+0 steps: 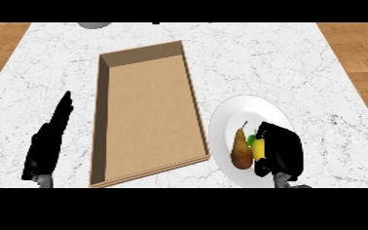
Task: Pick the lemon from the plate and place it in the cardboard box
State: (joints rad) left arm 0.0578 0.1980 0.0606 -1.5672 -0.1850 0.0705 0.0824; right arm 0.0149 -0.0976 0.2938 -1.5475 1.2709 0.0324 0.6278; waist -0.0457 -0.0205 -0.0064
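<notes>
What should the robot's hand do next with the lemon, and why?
Probably lift straight up a little. The right hand looks curled round the lemon, which sits on the plate right beside the pear. The cardboard box lies to the left and has raised walls, so rising first should clear both the pear and the box's wall.

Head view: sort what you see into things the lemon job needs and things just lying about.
Job: lemon; plate; cardboard box; right hand, curled round the lemon.
Lying about: pear; grey object at the far edge; left hand, resting open at the left.
</notes>
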